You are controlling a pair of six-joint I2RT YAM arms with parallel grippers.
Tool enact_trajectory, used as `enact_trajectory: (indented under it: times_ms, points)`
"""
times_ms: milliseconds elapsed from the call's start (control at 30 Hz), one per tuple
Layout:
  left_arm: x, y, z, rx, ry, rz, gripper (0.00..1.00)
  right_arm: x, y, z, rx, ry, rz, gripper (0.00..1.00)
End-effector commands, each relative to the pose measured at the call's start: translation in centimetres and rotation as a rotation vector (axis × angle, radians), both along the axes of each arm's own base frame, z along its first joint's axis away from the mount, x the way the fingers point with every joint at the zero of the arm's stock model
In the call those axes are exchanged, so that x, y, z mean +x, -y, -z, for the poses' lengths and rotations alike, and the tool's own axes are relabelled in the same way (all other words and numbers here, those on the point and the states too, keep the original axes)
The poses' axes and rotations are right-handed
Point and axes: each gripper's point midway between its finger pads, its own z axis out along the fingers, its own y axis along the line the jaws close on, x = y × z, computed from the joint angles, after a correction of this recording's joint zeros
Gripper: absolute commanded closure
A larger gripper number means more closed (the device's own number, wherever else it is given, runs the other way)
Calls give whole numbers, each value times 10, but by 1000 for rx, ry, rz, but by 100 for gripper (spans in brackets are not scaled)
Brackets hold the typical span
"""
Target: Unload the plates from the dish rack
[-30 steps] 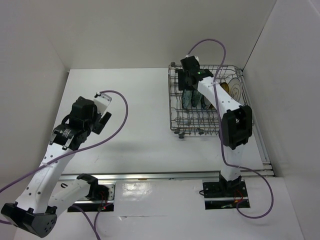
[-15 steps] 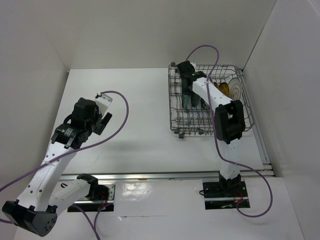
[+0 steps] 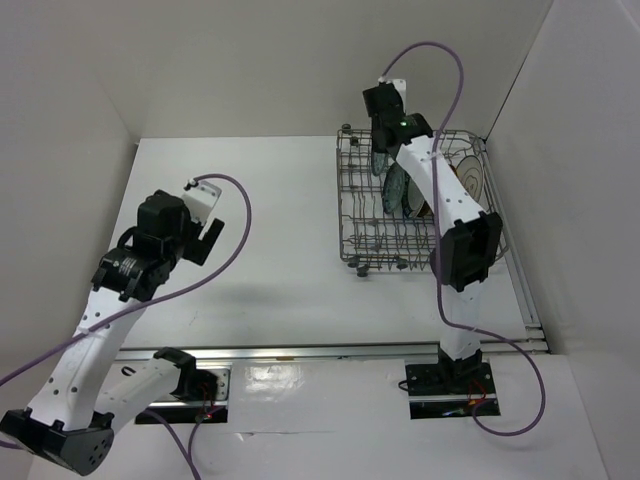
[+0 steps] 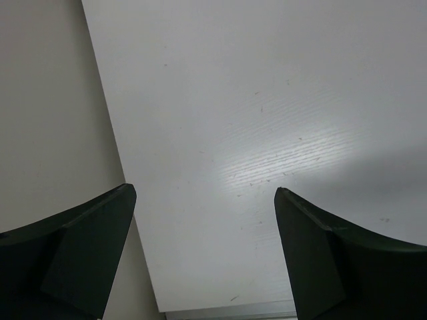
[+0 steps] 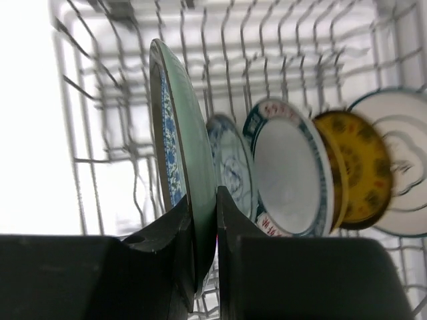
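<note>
One plate [image 5: 175, 153] is clamped by the right end effector [image 5: 205, 208] at the rack [image 3: 362, 236]; the left end effector [image 4: 203, 192] is held open, empty.

Grey wire dish rack [image 3: 375, 241] holding, on edge: teal plate [image 5: 179, 160], blue-patterned plate [image 5: 231, 168], teal-rimmed plate [image 5: 288, 179], amber plate [image 5: 362, 172], grey-lined plate [image 5: 402, 155].

– Arm shells?
– White links, black joint housings, on both left arm [image 3: 98, 325] and right arm [image 3: 441, 192].
– Cabling?
– One purple cable [image 3: 248, 220] looping off each wrist. Fingers [image 4: 73, 260] dark, matte, wedge-shaped; black base blocks [image 3: 447, 383] at the foot.
</note>
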Motion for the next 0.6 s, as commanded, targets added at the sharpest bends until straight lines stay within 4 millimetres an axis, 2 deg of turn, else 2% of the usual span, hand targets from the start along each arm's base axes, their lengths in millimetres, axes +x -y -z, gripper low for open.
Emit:
enact_trajectory:
  times_ms: [0, 33, 67, 100, 133, 167, 200, 233, 267, 300, 333, 367, 433, 500, 533, 567]
  points:
    - [10, 19, -43, -138, 105, 20, 0, -23, -7, -111, 35, 217, -80, 100]
    - [10, 26, -50, -176, 118, 43, 0, -26, -22, -117, 68, 231, -150, 100]
    - [12, 33, -55, -208, 119, 65, 0, -27, -54, -126, 173, 260, -312, 100]
    - [11, 50, -64, -287, 117, 121, 0, -41, -71, -119, 233, 238, -411, 100]
    - [9, 60, -71, -333, 120, 158, 0, -58, -106, -117, 352, 212, -603, 100]
    - [9, 70, -74, -377, 108, 194, 0, -62, -125, -125, 423, 256, -694, 100]
    - [8, 82, -81, -423, 104, 236, 0, -76, -138, -130, 489, 262, -779, 100]
    - [4, 101, -85, -496, 79, 317, 0, -88, -153, -101, 574, 185, -831, 100]
    - [0, 109, -86, -531, 63, 347, 0, -110, -175, -98, 683, 137, -975, 100]
    - [4, 117, -88, -563, 62, 371, 0, -117, -186, -110, 742, 183, -1064, 100]
    - [5, 127, -87, -608, 38, 392, 0, -132, -195, -93, 840, 111, -1105, 100]
    - [8, 130, -87, -626, 31, 393, 0, -156, -204, -98, 921, 72, -1238, 100]
    - [19, 130, -73, -645, 0, 336, 0, -167, -215, -92, 1012, 41, -1313, 100]
    - [36, 131, -55, -625, -43, 296, 0, -177, -222, -91, 1036, 22, -1377, 100]
    - [40, 128, -44, -615, -76, 260, 0, -181, -228, -84, 1038, 1, -1397, 100]
    - [46, 130, -42, -613, -86, 256, 0, -183, -228, -82, 1038, -13, -1404, 100]
